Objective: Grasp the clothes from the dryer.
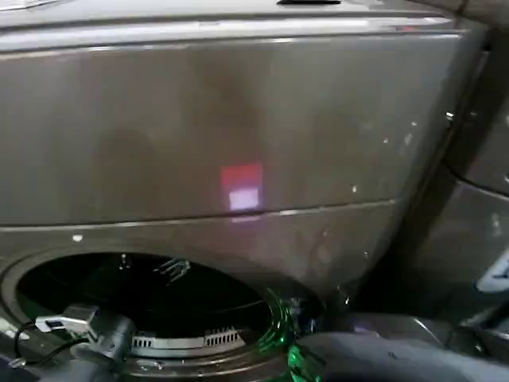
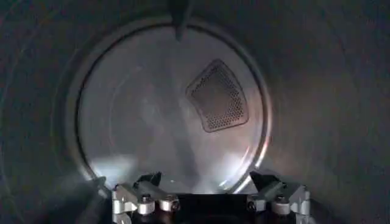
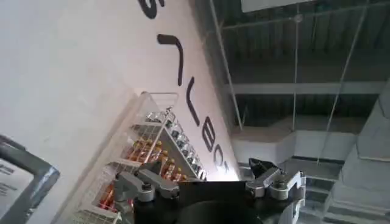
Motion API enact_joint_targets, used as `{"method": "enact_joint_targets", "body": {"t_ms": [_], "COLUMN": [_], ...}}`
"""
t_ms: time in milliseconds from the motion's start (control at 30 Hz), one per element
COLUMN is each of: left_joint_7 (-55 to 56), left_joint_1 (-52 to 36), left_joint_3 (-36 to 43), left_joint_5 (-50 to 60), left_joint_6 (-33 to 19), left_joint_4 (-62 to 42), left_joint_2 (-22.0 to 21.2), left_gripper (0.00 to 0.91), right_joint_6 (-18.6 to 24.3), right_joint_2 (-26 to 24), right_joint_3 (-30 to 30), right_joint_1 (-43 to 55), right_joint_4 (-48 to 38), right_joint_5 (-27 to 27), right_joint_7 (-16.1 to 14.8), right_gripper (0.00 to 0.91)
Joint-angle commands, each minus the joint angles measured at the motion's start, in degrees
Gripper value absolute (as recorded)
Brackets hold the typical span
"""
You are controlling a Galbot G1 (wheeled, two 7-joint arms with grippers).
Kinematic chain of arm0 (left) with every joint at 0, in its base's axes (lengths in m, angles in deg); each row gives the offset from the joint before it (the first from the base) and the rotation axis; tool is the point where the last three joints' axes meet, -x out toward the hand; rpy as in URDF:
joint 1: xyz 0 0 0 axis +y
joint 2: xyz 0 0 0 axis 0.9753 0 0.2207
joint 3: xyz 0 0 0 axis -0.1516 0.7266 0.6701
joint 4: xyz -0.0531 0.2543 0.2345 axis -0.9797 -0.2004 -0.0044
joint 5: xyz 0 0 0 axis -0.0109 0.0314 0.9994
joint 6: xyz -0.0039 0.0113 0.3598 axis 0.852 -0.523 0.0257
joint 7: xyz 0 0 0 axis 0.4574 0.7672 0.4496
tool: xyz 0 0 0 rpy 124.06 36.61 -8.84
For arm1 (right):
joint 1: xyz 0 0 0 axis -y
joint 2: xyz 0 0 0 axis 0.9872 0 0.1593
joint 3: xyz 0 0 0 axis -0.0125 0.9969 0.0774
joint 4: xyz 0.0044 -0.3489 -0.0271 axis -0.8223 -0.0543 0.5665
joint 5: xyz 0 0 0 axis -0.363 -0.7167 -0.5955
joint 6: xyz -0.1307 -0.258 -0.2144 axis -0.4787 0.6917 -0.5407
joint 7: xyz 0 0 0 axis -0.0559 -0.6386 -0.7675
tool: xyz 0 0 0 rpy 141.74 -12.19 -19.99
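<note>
My left hand (image 2: 210, 189) reaches into the dryer's drum (image 2: 341, 122); its two fingers (image 2: 143, 198) are spread wide apart, one to each side, and there is nothing between them; I hold nothing. Straight ahead of that hand stands the round rear wall (image 2: 146, 115) of the drum, pale and bare, with a perforated vent panel (image 2: 217, 96) set in it just off centre; a dark ridge (image 2: 180, 18) runs along the drum wall toward the rear wall's rim. I cannot see any clothes ahead of the hand, on the rear wall or on the curved drum sides that show around it; where the clothes lie I cannot tell.

From my head I look down at the dryer (image 1: 238, 127), a grey-brown front with a small red and white glow (image 1: 242, 188) on its panel; below it the round door opening (image 1: 143, 302) gapes dark, and my left arm (image 1: 91, 330) goes in at its near lower edge, a black cable looped beside it; a green glint (image 1: 280, 322) sits on the rim of the opening.

My right hand (image 3: 210, 182) is away from the dryer, turned upward toward a white wall with dark lettering (image 3: 195, 103); its fingers are also wide apart and empty; beside it hangs a wire rack (image 3: 146, 152) of bottles, and above are ceiling beams (image 3: 292, 88).
</note>
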Motion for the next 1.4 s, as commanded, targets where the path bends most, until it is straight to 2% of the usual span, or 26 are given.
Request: {"method": "enact_joint_targets", "body": {"t_ms": [33,167,467,1267,1400], "left_joint_7": [0.8,1.0,1.6,1.3,-1.7], "left_joint_1": [-13.2,-20.5,-33.3,-57.5,-60.7], "left_joint_3": [1.5,2.6,5.0,5.5,5.8], "left_joint_5": [1.0,0.8,3.3,8.8,10.8], "left_joint_6": [-1.9,-1.9,-5.6,-10.5,-10.5], "left_joint_4": [-17.3,-25.8,-41.4,-79.3,-84.8], "left_joint_2": [0.5,0.3,-0.4,-1.9,-1.4], "left_gripper": [0.907,0.907,0.907,0.907,0.907], "right_joint_6": [-0.6,-0.6,-0.3,0.6,0.6], "right_joint_2": [-0.1,-0.2,-0.6,-0.8,-0.7], "right_joint_3": [-1.8,-2.7,-3.8,-4.1,-3.3], "right_joint_1": [-1.6,-2.3,-3.0,-2.6,-1.9], "right_joint_4": [-0.4,-0.6,-1.7,-3.6,-3.3], "right_joint_5": [-0.4,-0.3,-0.5,-0.4,-0.5], "right_joint_7": [0.2,0.2,-0.3,-0.9,-0.9], "right_gripper": [0.907,0.907,0.907,0.907,0.907]}}
